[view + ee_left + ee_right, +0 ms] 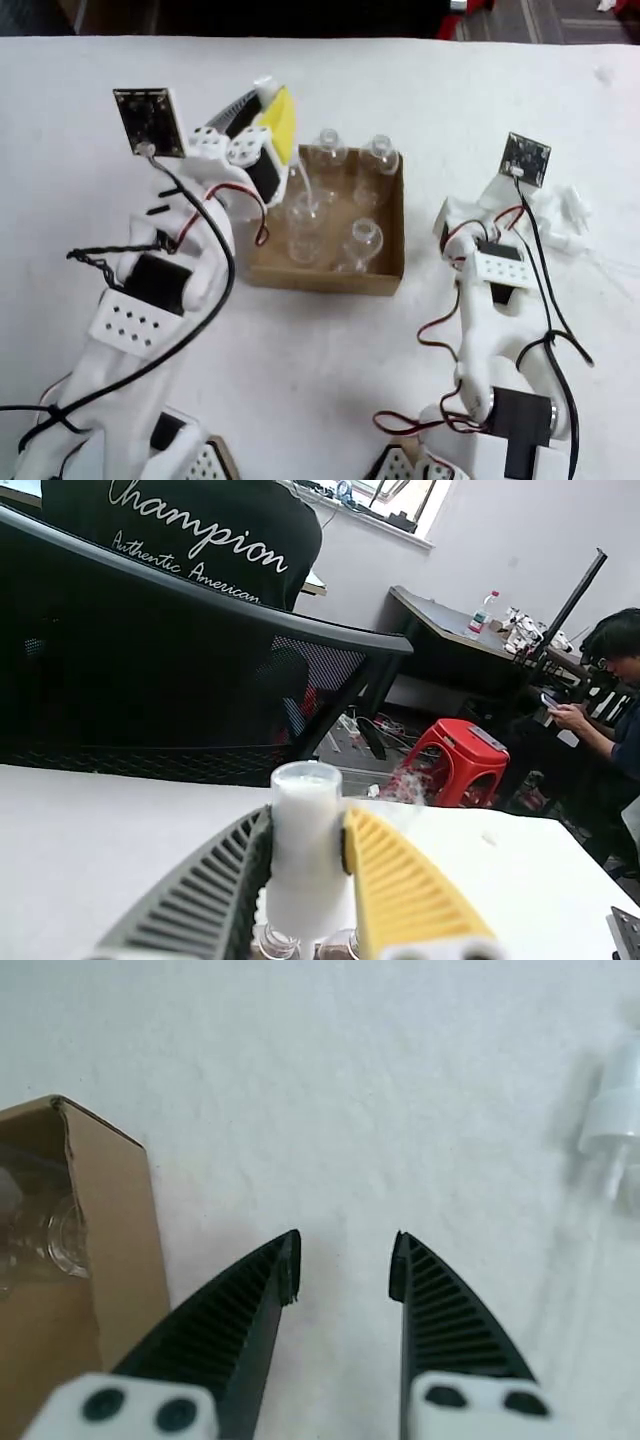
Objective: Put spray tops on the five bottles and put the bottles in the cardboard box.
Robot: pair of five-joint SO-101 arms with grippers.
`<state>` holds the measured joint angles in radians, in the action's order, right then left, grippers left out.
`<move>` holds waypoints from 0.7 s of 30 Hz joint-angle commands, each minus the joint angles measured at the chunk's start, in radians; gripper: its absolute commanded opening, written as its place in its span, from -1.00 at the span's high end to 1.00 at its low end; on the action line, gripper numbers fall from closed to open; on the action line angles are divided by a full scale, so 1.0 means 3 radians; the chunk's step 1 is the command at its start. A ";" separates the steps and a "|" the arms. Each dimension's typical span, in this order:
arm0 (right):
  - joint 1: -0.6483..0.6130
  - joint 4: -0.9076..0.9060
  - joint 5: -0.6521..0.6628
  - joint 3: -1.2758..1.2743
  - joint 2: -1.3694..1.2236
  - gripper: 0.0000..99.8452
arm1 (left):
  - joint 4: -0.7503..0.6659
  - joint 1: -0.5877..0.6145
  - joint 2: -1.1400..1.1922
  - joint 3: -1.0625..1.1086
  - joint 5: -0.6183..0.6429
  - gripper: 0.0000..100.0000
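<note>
The cardboard box (320, 275) sits mid-table with several clear capless bottles (362, 240) standing in it. My left gripper (265, 100) hangs above the box's left rear corner, shut on a white spray top (305, 850) between its grey and yellow fingers. The top's thin tube (297, 182) slopes down toward a bottle (305, 215) in the box. Two bottle necks (275, 942) show just below the held top. My right gripper (343, 1265) is open over bare cloth right of the box (100, 1230). A loose spray top (612, 1120) lies to the right of it.
More white spray tops (572, 212) lie on the white cloth at the far right, beyond the right arm (495, 265). A black chair (200, 670) and a red stool (455, 760) stand past the table's far edge.
</note>
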<state>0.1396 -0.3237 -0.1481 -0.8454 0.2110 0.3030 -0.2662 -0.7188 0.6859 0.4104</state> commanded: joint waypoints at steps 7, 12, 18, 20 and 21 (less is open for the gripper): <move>-0.0013 0.0064 0.0041 0.0041 0.0013 0.75 | -0.0087 0.0038 0.0008 -0.0097 -0.0046 0.95; -0.0013 0.0064 0.0041 0.0041 0.0013 0.75 | -0.0823 0.0043 0.0008 0.0394 -0.0123 0.95; -0.0013 0.0064 0.0041 0.0041 0.0013 0.75 | -0.1135 0.0023 -0.0023 0.0685 -0.0322 0.95; -0.0013 0.0064 0.0041 0.0041 0.0013 0.75 | -0.1059 0.0038 -0.0018 0.0685 -0.0327 0.95; -0.0013 0.0064 0.0041 0.0041 0.0013 0.75 | -0.1002 0.0023 -0.0018 0.0685 -0.0327 0.95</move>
<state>0.1396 -0.3237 -0.1481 -0.8454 0.2110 -0.0008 -0.2677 -0.7188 0.8991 0.3291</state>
